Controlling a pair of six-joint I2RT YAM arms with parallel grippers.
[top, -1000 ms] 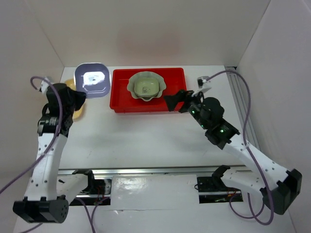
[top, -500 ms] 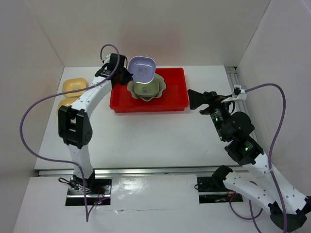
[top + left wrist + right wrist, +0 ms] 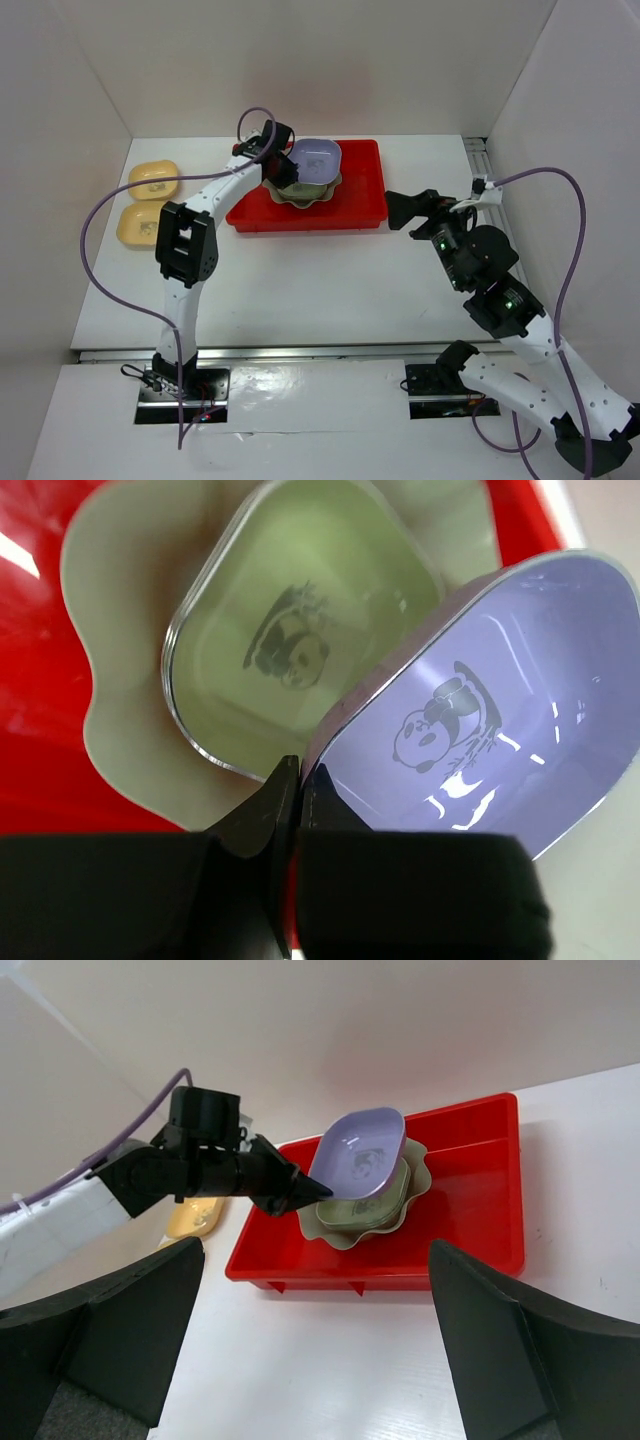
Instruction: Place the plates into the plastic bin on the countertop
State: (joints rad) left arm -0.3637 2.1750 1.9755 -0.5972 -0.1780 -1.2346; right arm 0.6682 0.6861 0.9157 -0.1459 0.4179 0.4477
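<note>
The red plastic bin (image 3: 362, 200) stands at the back of the white countertop (image 3: 300, 280). In it lies the pale green scalloped plate (image 3: 286, 196) with the olive green plate (image 3: 300, 650) nested inside. My left gripper (image 3: 283, 165) is shut on the rim of the lavender plate (image 3: 320, 160) and holds it tilted just above that stack. The pinch shows in the left wrist view (image 3: 297, 780), with the lavender plate (image 3: 480, 710) to the right. My right gripper (image 3: 392, 211) is open and empty, right of the bin.
A yellow plate (image 3: 153, 179) and a tan plate (image 3: 142, 226) lie on the countertop at the far left. White walls close in the back and both sides. A metal rail (image 3: 488, 180) runs along the right edge.
My left arm has carried the lavender plate from the left of the bin to over the stacked plates, now lower. My right gripper has drawn back from the bin's right end.
</note>
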